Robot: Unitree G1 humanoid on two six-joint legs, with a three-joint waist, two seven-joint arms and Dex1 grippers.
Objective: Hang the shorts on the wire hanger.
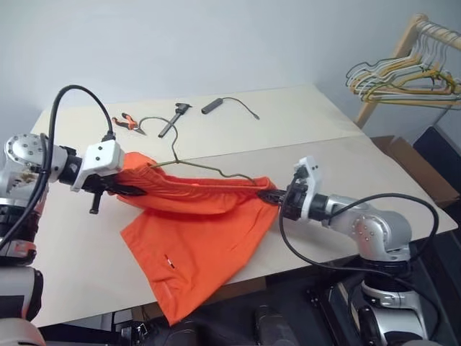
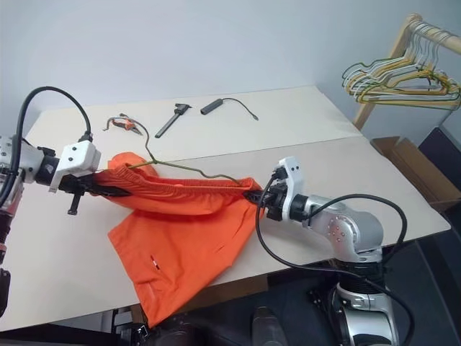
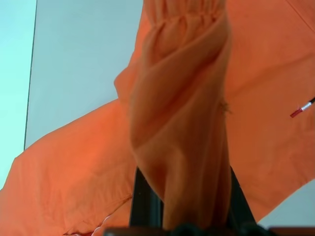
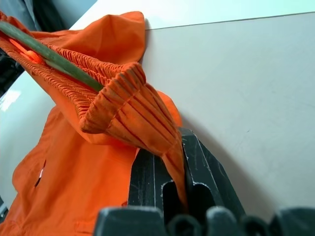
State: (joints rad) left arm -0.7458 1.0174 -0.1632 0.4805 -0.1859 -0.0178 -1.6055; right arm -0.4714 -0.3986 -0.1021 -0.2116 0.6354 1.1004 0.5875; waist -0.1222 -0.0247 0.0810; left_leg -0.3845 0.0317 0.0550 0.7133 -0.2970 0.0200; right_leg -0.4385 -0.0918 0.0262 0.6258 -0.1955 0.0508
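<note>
The right wrist view shows the thin grey-olive wire hanger (image 4: 54, 61) entering the bright orange cloth shorts' (image 1: 194, 238) waistband above the pale desk (image 1: 302, 122). Left hand (image 1: 119, 189) and right hand (image 1: 272, 197) each pinch a waistband end.

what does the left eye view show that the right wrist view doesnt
Left eye view alone: the left gripper shut on the shorts, pliers, a black cable and the rack's hangers. Right wrist view alone: waistband cloth pinched between the right gripper fingers. Both: shorts, wire hanger through the waistband, table.
</note>
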